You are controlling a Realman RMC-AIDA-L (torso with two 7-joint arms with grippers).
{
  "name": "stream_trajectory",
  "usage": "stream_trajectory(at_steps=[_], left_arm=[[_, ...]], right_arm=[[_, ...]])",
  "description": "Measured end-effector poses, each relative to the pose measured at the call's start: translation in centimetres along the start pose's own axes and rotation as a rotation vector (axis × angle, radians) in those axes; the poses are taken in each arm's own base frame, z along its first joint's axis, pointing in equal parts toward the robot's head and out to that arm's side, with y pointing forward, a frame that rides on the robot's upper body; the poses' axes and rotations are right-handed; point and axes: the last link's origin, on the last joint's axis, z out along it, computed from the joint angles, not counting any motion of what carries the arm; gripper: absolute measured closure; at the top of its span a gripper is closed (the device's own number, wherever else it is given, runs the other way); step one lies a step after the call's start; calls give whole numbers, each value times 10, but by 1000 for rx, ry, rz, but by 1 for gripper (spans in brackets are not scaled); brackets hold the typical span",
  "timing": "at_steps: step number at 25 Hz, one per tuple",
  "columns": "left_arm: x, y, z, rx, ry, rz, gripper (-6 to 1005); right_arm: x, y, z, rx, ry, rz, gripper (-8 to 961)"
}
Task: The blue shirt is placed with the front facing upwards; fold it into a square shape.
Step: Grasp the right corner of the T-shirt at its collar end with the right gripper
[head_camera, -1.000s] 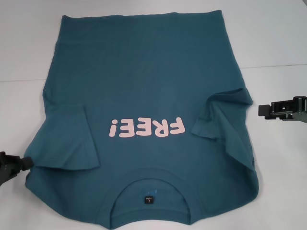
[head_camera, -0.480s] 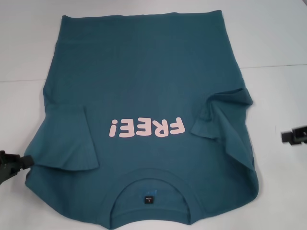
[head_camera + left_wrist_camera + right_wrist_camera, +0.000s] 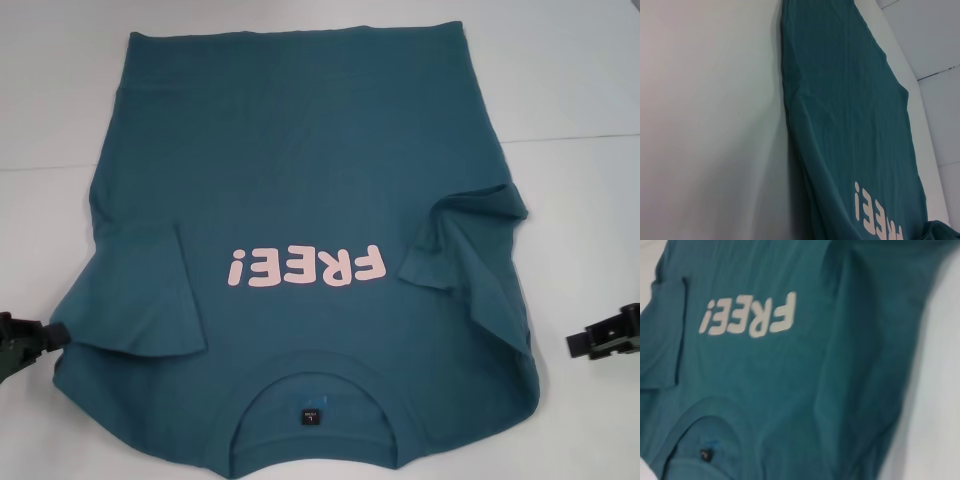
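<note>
The blue shirt (image 3: 300, 170) lies flat, front up, on the white table (image 3: 580, 80), its collar (image 3: 312, 395) at the near edge. Pink "FREE!" lettering (image 3: 305, 268) reads upside down. The left sleeve (image 3: 140, 300) and the right sleeve (image 3: 470, 240) are both folded inward onto the body. My left gripper (image 3: 40, 337) is at the shirt's near left shoulder edge, at or touching the cloth. My right gripper (image 3: 582, 345) is low over the table, a little to the right of the near right shoulder and apart from the cloth. The shirt also shows in the left wrist view (image 3: 850, 110) and the right wrist view (image 3: 815, 390).
White tabletop surrounds the shirt on both sides. A thin seam line (image 3: 570, 135) crosses the table at the far right. The shirt's hem reaches the far part of the table.
My right gripper has moved from beside the right sleeve toward the near side, to beside the right shoulder. The left gripper and the shirt have hardly moved.
</note>
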Motion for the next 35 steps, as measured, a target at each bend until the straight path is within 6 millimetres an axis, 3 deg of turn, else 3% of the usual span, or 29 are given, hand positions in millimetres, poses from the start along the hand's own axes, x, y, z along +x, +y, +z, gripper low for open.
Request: stream_trajectory(at_steps=[9, 15, 20, 25, 35], left_arm=[[-2, -2, 1, 4, 5, -6, 994], [-2, -3, 0, 4, 7, -7, 993], [-2, -3, 0, 5, 9, -8, 993], [-2, -4, 0, 9, 12, -9, 993], [-3, -5, 0, 12, 14, -12, 992]], right_arm=[[-10, 13, 11, -21, 12, -58, 570], [-12, 15, 16, -7, 26, -55, 500], [-9, 14, 22, 36, 62, -44, 276], [-11, 18, 29, 40, 71, -51, 155], [-18, 24, 43, 74, 98, -47, 165]])
